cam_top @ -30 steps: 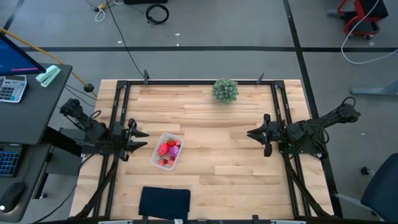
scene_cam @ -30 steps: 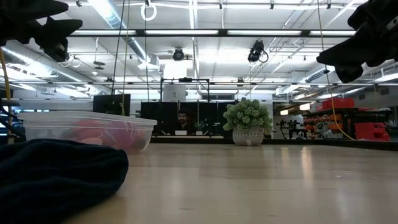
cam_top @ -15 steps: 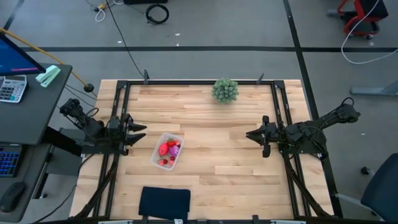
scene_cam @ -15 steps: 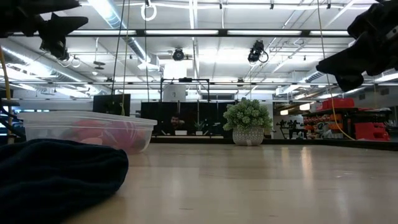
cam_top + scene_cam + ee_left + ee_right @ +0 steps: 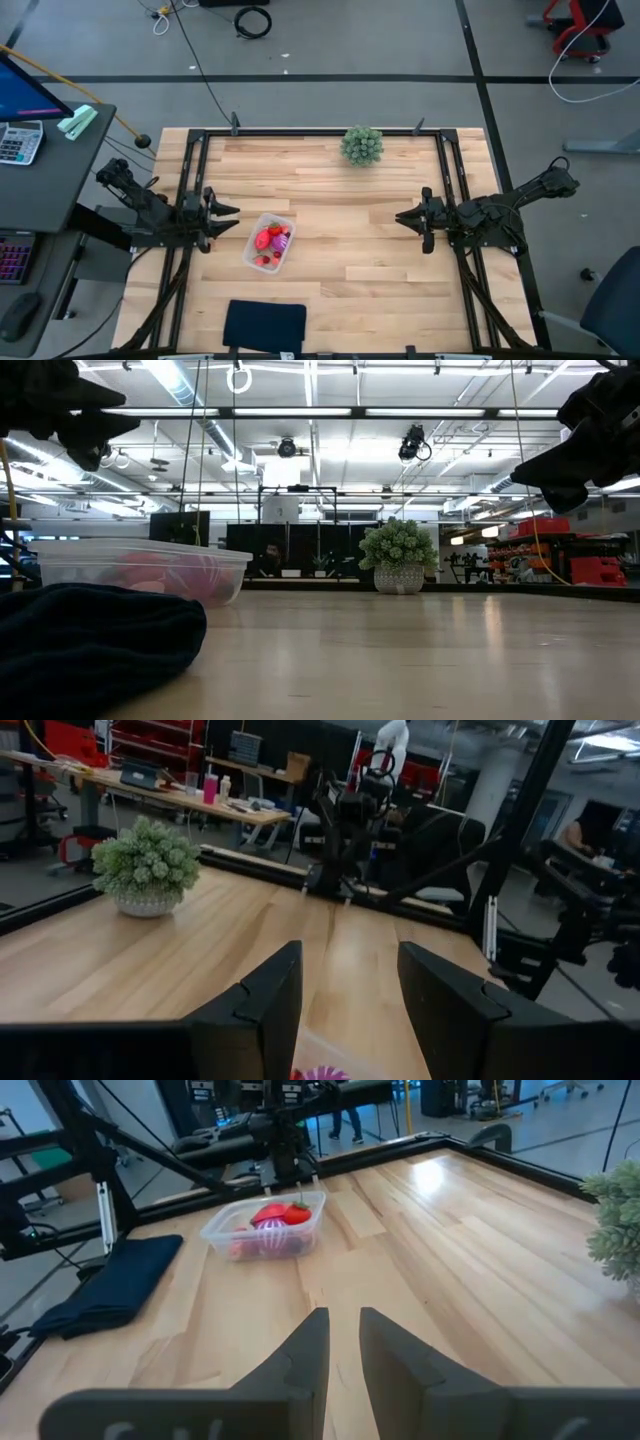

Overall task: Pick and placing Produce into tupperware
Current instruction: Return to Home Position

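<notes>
We find the tupperware (image 5: 283,225) on the left half of the wooden table (image 5: 380,270), toward its front edge, standing flat with the produce (image 5: 268,240) inside: red pieces and a purple-white ball (image 5: 268,1233) lying close together (how many small berries there are we cannot make out). The left gripper (image 5: 224,214) hangs above the table's left edge, just beside the tub and not touching it, and its wrist view shows its two dark fingers (image 5: 262,1005) clearly apart with nothing between them. The right gripper (image 5: 402,219) hovers over the right half, well apart from the tub and pointing toward it; its fingers (image 5: 300,1355) stand a narrow gap apart, also empty. A green bushy plant (image 5: 361,145) sits in its pot at the middle of the far edge. A dark folded cloth (image 5: 264,325) lies at the front edge, near the tub but apart from it.
</notes>
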`<action>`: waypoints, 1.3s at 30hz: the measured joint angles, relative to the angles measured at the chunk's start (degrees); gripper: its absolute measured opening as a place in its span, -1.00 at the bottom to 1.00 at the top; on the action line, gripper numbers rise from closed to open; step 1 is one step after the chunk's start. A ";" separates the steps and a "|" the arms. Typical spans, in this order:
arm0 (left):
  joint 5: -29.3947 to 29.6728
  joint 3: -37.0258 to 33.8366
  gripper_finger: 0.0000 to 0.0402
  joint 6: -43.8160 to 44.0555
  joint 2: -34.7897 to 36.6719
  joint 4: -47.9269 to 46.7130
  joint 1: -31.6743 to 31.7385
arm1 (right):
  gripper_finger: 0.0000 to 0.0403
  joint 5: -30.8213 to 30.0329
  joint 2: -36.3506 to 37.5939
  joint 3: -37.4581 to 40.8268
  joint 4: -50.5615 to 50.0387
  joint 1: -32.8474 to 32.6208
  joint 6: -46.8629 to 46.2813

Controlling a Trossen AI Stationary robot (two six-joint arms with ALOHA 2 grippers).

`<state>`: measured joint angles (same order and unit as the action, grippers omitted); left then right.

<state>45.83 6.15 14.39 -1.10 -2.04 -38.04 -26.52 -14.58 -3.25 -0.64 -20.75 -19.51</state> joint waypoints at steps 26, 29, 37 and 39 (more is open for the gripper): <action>0.01 -0.02 -0.14 -8.75 0.00 -1.27 0.00 | -0.66 0.02 0.01 0.00 0.02 0.00 0.11; 0.01 -0.02 -0.14 -8.72 0.00 -1.25 0.00 | -0.67 0.02 0.01 0.00 0.02 0.00 0.11; 0.01 -0.02 -0.14 -8.63 0.00 -1.25 0.00 | -0.66 0.02 0.01 0.00 0.01 -0.01 0.12; 0.01 -0.02 -0.14 -8.63 0.00 -1.25 -0.01 | -0.67 0.02 0.01 0.00 0.02 -0.02 0.11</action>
<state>45.84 6.13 5.76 -1.10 -3.29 -38.05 -26.50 -14.57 -3.25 -0.62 -20.77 -19.40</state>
